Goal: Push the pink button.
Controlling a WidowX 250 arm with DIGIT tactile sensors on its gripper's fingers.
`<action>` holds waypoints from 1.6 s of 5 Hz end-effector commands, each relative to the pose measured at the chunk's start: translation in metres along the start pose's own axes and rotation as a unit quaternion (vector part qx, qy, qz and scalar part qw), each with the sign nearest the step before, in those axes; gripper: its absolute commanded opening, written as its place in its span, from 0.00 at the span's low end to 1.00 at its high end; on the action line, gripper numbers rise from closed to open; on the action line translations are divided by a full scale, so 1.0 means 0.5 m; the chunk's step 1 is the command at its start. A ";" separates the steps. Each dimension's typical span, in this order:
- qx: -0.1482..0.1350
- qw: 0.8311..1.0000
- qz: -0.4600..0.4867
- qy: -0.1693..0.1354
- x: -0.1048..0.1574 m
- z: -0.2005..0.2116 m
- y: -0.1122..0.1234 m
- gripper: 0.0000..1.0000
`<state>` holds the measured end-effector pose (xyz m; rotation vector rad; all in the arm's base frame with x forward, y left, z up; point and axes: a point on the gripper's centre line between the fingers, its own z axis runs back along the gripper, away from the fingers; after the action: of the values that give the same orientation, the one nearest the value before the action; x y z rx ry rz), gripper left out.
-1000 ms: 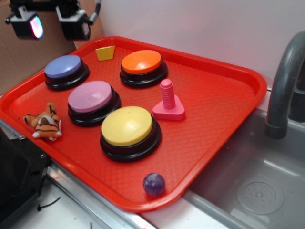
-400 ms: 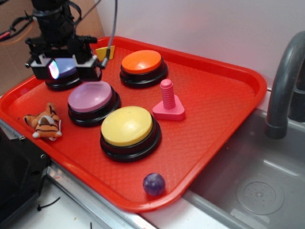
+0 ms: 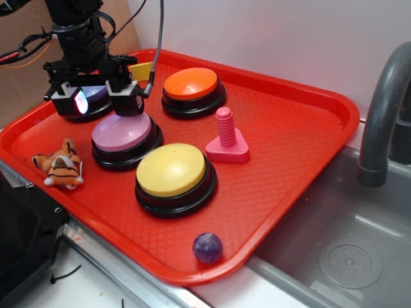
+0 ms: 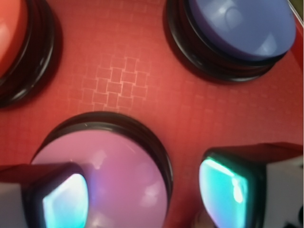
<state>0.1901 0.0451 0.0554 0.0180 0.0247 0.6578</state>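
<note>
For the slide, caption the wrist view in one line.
Open gripper poised low over the pink button on the red tray, the bluish-purple button beyond.

The exterior view looks down obliquely from in front of the claw (image 3: 103, 99); the wrist view stares straight down, close. Both share the pink button (image 3: 122, 131) (image 4: 118, 180) beneath it.

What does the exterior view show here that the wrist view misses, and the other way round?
Only the exterior view shows the yellow button, pink peg, tiger toy, purple ball, yellow block, faucet and sink.

Only the wrist view shows the lit fingertips up close, one over the pink button's edge, the other beside it.

Both show the hand, open, plus the pink, purple and orange buttons and the red tray.
</note>
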 end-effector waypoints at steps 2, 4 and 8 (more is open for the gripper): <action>-0.002 1.000 -0.011 -0.021 0.006 0.068 0.022 1.00; -0.006 1.000 -0.016 -0.027 0.009 0.095 0.029 1.00; -0.011 0.999 -0.007 -0.037 0.016 0.130 0.041 1.00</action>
<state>0.1848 0.0573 0.1084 0.0248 0.0069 0.6282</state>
